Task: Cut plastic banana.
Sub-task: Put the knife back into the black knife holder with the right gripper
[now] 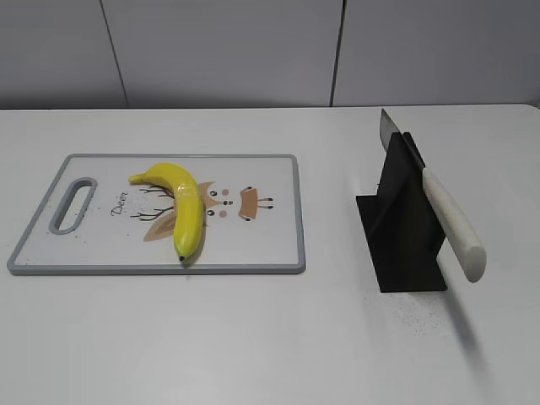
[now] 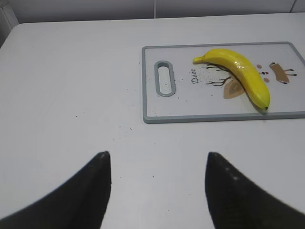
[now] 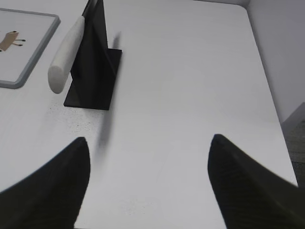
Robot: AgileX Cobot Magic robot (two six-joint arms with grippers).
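The glossy yellow plastic banana (image 1: 181, 202) lies whole on a white cutting board (image 1: 261, 245) with a grey rim, left of centre. It also shows in the left wrist view (image 2: 240, 74) on the board (image 2: 190, 102). A knife with a white handle (image 1: 451, 221) rests slanted in a black stand (image 1: 403, 245) on the right; the right wrist view shows the handle (image 3: 66, 57) and stand (image 3: 95, 71). My left gripper (image 2: 157, 157) is open and empty, short of the board. My right gripper (image 3: 150, 140) is open and empty, short of the stand. Neither gripper shows in the exterior view.
The white table ends at a grey wall (image 1: 253, 51) behind. The table's right edge (image 3: 271, 95) shows in the right wrist view. The board has a slot handle (image 1: 74, 202) at its left end. Small dark specks lie on the table near the stand.
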